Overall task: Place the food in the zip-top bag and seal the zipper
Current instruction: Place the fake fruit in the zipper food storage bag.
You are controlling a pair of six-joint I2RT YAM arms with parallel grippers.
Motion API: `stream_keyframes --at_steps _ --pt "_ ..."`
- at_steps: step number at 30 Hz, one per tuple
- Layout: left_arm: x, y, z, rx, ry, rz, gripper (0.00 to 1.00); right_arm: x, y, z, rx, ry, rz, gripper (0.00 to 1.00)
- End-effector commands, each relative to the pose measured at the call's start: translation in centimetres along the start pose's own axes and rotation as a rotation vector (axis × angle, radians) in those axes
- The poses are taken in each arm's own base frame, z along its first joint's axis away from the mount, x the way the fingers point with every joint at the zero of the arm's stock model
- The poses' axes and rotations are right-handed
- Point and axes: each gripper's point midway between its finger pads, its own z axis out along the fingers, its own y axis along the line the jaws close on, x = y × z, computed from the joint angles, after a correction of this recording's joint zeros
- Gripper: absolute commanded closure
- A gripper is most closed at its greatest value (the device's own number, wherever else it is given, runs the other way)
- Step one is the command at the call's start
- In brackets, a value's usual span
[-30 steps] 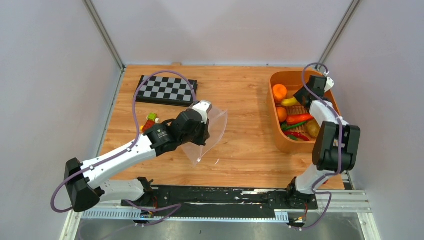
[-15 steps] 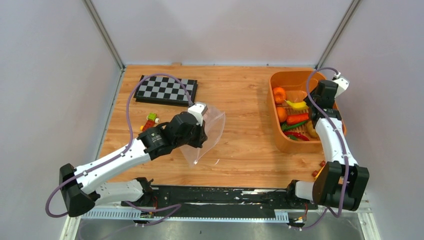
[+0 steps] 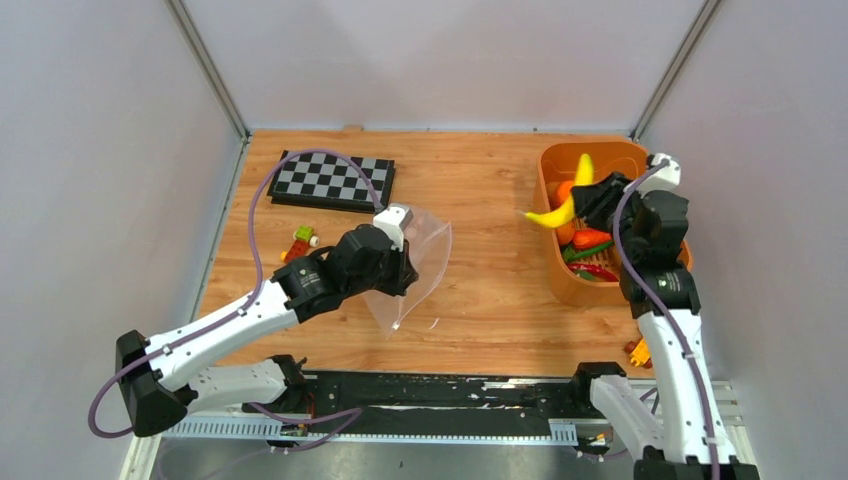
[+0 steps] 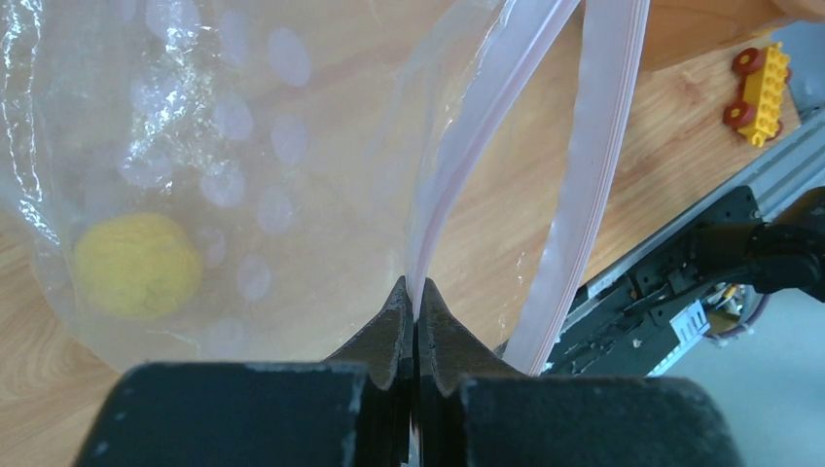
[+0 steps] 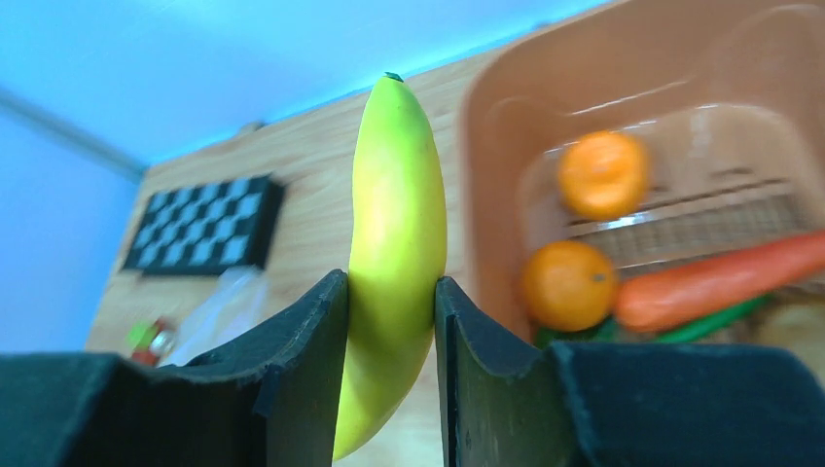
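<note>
My left gripper (image 4: 415,292) is shut on one lip of the clear dotted zip-top bag (image 3: 415,265), at its pink zipper strip (image 4: 467,156). The bag hangs open off the table and holds a yellow piece of food (image 4: 136,266). My right gripper (image 5: 391,292) is shut on a yellow banana (image 5: 394,233), held above the left rim of the orange basket (image 3: 548,255); the banana also shows in the top view (image 3: 560,205). Two oranges (image 5: 569,284), a carrot (image 5: 715,282), a red chilli (image 3: 598,271) and green pieces lie in the basket.
A black-and-white chequered board (image 3: 335,180) lies at the back left. Small red-yellow-green block toys (image 3: 300,241) sit left of the left arm. A yellow block toy (image 3: 640,350) lies near the front right edge.
My right gripper lifted the banana out of the basket and swung it left, over the basket's rim. My left gripper kept holding the bag, almost still.
</note>
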Motion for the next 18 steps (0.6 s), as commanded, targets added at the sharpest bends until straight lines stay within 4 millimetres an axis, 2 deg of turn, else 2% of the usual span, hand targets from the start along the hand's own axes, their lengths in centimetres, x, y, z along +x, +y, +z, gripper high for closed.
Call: stream_keyframes --at_steps 1,4,6,8,12,18 --pt "-1.9 -1.7 -0.6 0.080 -0.078 -0.051 1.00 4.0 4.9 -2.7 -0.159 0.112 0.007 0.86" --pt "-2.1 -1.8 -0.6 0.080 -0.084 -0.067 1.00 5.6 7.1 -4.7 -0.243 0.125 0.028 0.89" --pt "-2.1 -1.7 -0.3 0.071 -0.089 -0.086 1.00 6.0 8.3 -5.6 -0.298 0.100 0.018 0.90" --pt "-1.7 -1.7 0.3 0.072 -0.076 -0.110 1.00 5.6 8.9 -6.0 -0.302 0.056 -0.022 0.91" --pt "-1.1 -2.5 1.7 0.083 -0.048 -0.170 1.00 6.4 9.8 -6.4 -0.285 0.041 -0.121 0.93" --pt "-0.4 -3.2 3.3 0.048 -0.023 -0.187 1.00 6.8 12.4 -7.6 -0.340 -0.042 -0.216 0.93"
